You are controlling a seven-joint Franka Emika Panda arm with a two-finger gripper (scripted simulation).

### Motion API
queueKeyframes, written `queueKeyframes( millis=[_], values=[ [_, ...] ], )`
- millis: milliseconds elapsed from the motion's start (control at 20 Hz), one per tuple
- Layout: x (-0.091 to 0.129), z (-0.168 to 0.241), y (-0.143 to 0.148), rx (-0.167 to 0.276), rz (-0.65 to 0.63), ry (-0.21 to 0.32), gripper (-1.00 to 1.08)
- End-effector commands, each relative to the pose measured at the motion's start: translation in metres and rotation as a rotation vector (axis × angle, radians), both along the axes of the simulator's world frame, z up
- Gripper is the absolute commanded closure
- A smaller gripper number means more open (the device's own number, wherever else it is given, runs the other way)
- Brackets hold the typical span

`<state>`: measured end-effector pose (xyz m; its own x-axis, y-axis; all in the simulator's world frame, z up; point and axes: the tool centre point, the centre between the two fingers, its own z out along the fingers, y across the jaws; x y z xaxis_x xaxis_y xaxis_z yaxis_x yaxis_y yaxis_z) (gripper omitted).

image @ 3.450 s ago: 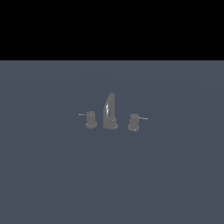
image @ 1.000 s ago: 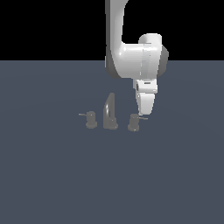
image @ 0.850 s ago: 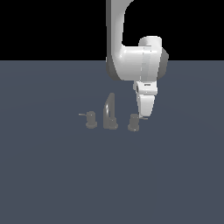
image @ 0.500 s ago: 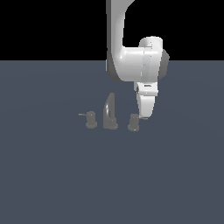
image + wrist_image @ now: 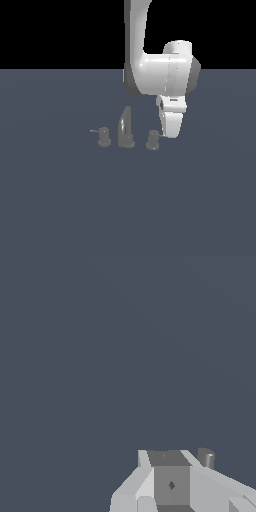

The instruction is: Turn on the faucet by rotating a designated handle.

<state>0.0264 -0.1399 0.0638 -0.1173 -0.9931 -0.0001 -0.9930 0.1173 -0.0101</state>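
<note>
Pincer state first: the white two-fingered gripper (image 5: 170,133) hangs low at the right end of the fixture, and neither view shows whether its jaws stand apart or together. In the exterior view they are masked by the hand's own housing, and in the wrist view only pale grey housing and one stubby grey cylinder (image 5: 206,457), whose identity cannot be told, reach the frame.

Above it rises the bulky white Franka arm (image 5: 160,75), coming down from the far side over a flat slate-blue floor (image 5: 60,210).

On that floor, near the middle, stands the small dull-grey metal faucet (image 5: 125,127), its tall tapering spout curving slightly from a round base. To the exterior view's left sits a stubby grey twin knob (image 5: 104,136) with a thin rod pointing left. To the right of the spout, just beside the gripper, sits the designated handle (image 5: 153,140), a short grey cylindrical knob on a wider round base; its rod lever is mostly hidden behind the gripper, so contact cannot be confirmed.

By appearance the handle is rigid metal, fixed in place and free only to swivel; smooth and likely slippery. The thin rod probably offers the better purchase, since pushing sideways near its tip gives leverage, whereas pinching the squat knob risks sliding off.
</note>
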Motion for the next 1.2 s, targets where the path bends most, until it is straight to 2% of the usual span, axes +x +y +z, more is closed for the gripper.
queueKeyframes(
  millis=[0, 600, 650, 700, 1150],
  values=[
    [-0.004, 0.000, 0.001, 0.000, 0.000, 0.002, 1.08],
    [-0.043, 0.000, 0.009, 0.001, -0.006, 0.009, 1.08],
    [-0.043, 0.000, 0.009, 0.001, -0.006, 0.009, 1.08],
    [-0.037, -0.001, -0.003, -0.009, -0.021, -0.001, 1.08],
    [-0.056, 0.000, 0.037, -0.001, -0.009, 0.008, 1.08]
  ],
)
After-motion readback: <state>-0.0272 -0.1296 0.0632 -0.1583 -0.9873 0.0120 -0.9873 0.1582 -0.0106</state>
